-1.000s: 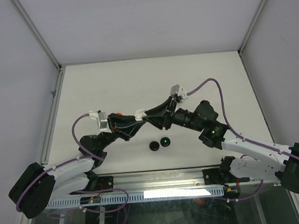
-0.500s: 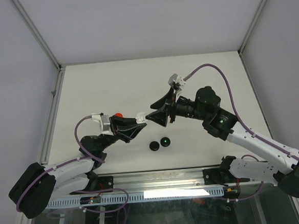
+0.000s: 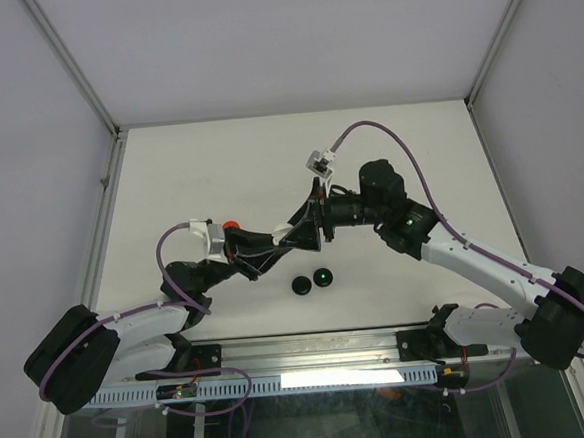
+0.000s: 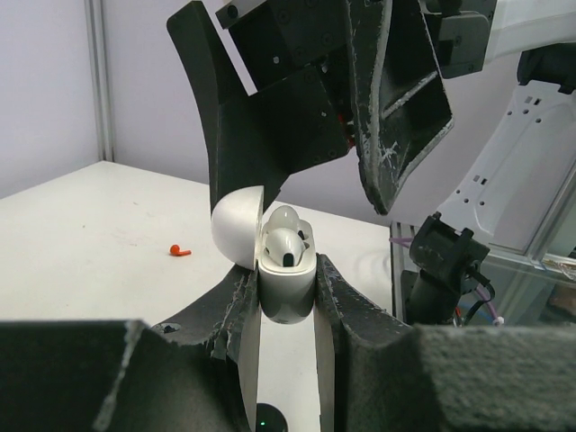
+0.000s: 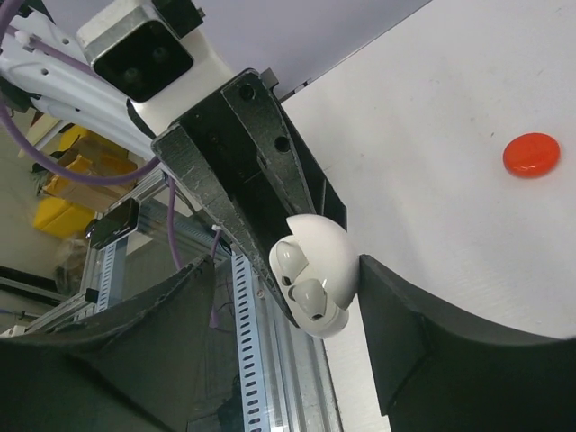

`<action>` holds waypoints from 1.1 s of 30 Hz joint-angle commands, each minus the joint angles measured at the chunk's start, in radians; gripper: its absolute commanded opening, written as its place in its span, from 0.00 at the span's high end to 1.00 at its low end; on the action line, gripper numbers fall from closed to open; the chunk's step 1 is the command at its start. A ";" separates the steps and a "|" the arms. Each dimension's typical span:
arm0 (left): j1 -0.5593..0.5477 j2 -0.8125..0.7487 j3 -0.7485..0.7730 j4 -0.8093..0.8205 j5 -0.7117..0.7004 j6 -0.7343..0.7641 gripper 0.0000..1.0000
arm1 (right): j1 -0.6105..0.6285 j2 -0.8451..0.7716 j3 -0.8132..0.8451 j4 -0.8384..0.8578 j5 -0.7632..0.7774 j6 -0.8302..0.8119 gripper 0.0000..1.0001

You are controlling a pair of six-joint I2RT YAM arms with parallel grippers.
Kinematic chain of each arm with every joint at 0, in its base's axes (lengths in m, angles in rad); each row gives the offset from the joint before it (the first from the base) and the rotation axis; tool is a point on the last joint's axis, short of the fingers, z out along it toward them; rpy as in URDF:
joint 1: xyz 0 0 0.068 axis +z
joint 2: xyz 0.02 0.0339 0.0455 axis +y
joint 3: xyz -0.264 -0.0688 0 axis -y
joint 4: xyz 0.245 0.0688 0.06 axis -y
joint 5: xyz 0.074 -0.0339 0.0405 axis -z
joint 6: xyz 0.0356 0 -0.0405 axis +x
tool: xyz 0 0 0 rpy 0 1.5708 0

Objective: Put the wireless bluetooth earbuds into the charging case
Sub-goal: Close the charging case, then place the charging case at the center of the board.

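Observation:
A white charging case (image 4: 286,286) stands upright between the pads of my left gripper (image 4: 286,301), which is shut on it. Its lid (image 4: 236,225) is hinged open to the left. Two white earbuds (image 4: 284,238) sit in the case's sockets. My right gripper (image 5: 286,292) is open and straddles the case (image 5: 317,279) from the right. Its right finger (image 5: 396,306) touches the lid, and its left finger (image 5: 175,310) stands well clear. A small red disc (image 4: 180,251) lies on the table to the left. In the top view the two grippers (image 3: 291,234) meet at mid-table and partly hide the case.
Two black round discs (image 3: 300,286) (image 3: 322,276) lie near the front edge, one with a green light. A red disc (image 3: 230,225) lies beside the left wrist and shows again as a red disc (image 5: 531,155) on the white table (image 3: 218,164). A metal rail (image 3: 311,353) runs along the front.
My right gripper's jaws have spread wide, and the gripper has turned. My left gripper has kept its hold.

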 commanded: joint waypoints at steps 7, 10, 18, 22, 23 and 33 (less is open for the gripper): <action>-0.001 -0.002 -0.020 -0.016 -0.091 -0.092 0.84 | -0.027 -0.067 0.021 0.074 -0.137 0.005 0.35; -0.001 -0.020 -0.032 -0.094 -0.119 -0.126 0.83 | -0.045 -0.081 0.014 0.043 -0.103 -0.023 0.35; -0.001 -0.055 0.016 -0.515 -0.201 -0.211 0.81 | -0.050 -0.161 -0.047 -0.148 0.382 -0.150 0.31; -0.002 0.009 0.045 -0.658 -0.245 -0.264 0.78 | -0.051 -0.200 -0.107 -0.170 0.571 -0.151 0.30; -0.002 0.036 0.054 -0.677 -0.245 -0.271 0.78 | -0.052 -0.206 -0.121 -0.180 0.602 -0.150 0.30; -0.008 0.414 0.247 -0.753 -0.140 -0.428 0.68 | -0.052 -0.239 -0.190 -0.225 0.725 -0.141 0.31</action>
